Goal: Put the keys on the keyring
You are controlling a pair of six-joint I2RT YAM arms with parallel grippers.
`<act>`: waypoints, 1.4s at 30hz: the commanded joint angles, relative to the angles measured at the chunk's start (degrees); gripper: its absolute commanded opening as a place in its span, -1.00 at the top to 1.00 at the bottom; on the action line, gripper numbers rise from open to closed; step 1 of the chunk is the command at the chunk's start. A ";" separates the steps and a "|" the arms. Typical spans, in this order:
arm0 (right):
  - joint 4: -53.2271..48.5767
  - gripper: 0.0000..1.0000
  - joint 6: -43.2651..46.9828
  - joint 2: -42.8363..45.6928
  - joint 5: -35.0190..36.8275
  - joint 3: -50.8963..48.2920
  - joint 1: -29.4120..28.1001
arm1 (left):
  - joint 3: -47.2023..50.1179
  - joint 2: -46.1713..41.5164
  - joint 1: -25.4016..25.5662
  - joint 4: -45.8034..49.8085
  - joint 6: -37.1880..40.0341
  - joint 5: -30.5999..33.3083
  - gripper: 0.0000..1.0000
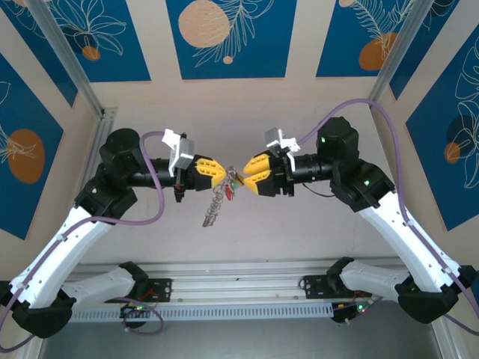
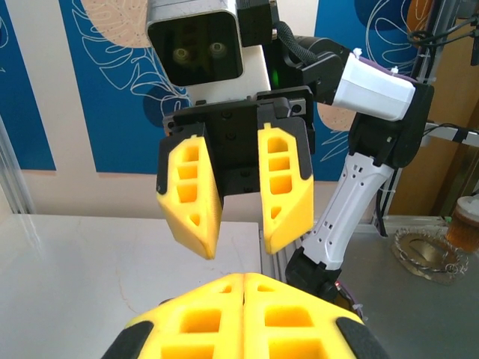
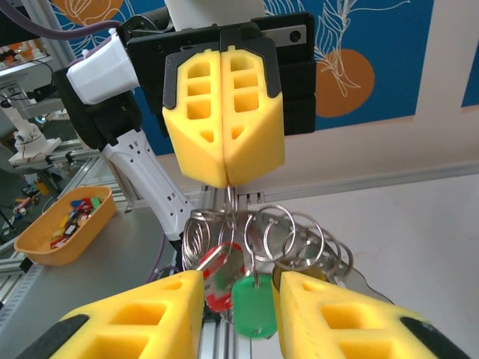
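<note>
because your left gripper (image 3: 226,178) is clamped on the keyring (image 3: 299,232), which hangs mid-air between the arms with its long axis near vertical, tag (image 3: 253,305) high, your half-open right gripper (image 3: 239,284) straddling the red key (image 3: 219,271) could pinch the tag instead or set it swinging.

Under me lies a pale table (image 1: 314,232), with a slotted aluminium rail (image 1: 247,288) along its near edge. Blue panels (image 1: 228,37) with white leaf outlines and orange discs cover the walls, set between silver frame posts (image 1: 71,63). Off the table I see an orange tray (image 3: 56,250) of small coloured bits. Elsewhere, what may be a glass dish (image 2: 423,254) sits beside a cup (image 2: 465,224) with brownish contents.
</note>
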State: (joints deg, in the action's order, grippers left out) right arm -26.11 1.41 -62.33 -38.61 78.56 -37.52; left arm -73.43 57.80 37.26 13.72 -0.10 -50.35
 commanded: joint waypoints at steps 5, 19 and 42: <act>3.95 0.39 -0.09 -4.46 -1.95 3.10 -2.19 | 0.83 -0.02 0.12 -6.42 -3.15 -0.63 1.00; 2.99 0.42 2.20 -3.31 -1.55 2.48 -4.34 | 0.70 0.32 0.12 -5.81 -2.43 -0.89 1.00; 4.19 0.75 1.45 -4.30 -2.60 2.47 -4.80 | 1.18 0.43 0.10 -6.45 -2.69 -1.16 1.00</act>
State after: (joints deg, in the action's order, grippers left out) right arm -20.86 1.93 -66.32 -39.44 79.92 -41.63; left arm -72.47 58.35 37.30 9.85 -2.68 -50.87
